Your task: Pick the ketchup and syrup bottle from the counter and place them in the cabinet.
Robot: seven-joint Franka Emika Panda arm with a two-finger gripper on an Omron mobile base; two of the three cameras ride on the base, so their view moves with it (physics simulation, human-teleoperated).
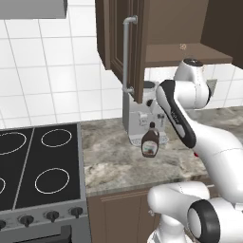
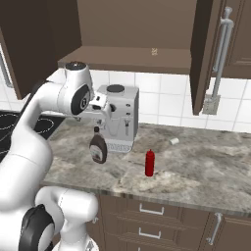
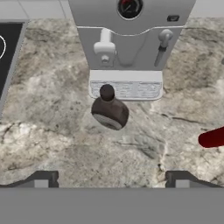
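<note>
Spreading wide beneath the fingers, the counter (image 3: 65,144) is mottled stone, with the black stovetop (image 3: 8,52) off at the far left of the hand view. High above the fingers in the base views hangs the cabinet (image 2: 132,56), its door (image 1: 137,47) swung open with a long silver handle (image 1: 126,52), its inner shelf bare apart from a small mark on the board itself. Straight ahead of the fingers stands a grey coffee machine (image 3: 129,39), backed against the tiled wall. The gripper (image 3: 111,179) hangs above the counter with its fingers (image 3: 43,178) spread wide apart, nothing between them. Ahead of the gap between the fingers, just in front of the machine's drip tray, the syrup bottle (image 3: 109,110) stands upright on the stone. Off beyond the right finger stands the ketchup (image 2: 150,163), well apart from the syrup bottle.
</note>
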